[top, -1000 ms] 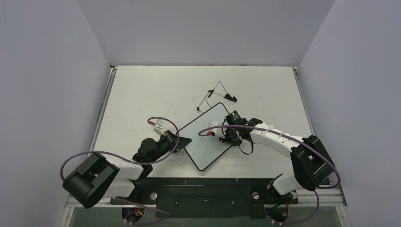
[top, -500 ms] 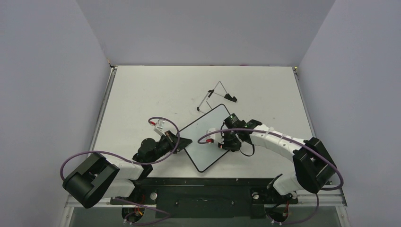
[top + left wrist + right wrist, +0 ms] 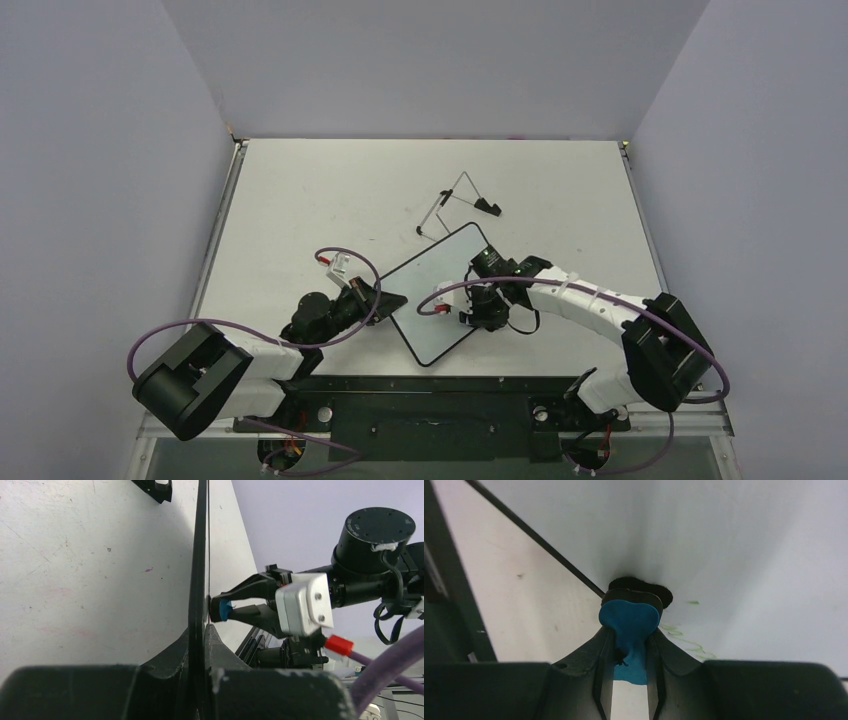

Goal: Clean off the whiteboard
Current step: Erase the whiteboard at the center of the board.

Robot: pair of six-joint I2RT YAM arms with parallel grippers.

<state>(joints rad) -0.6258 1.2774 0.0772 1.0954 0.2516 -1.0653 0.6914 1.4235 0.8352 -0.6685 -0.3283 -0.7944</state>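
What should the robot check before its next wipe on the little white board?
1. Is the black-framed white whiteboard clamped by the left gripper? Ok.
2. Is the blue eraser block gripped by the right gripper? Ok.
3. Is the eraser touching the board? Ok.
4. Is the board clean? Not ok, green marks show beside the eraser.
5. Is the thin wire stand out of the eraser's way? Ok, it lies beyond the board's far edge.
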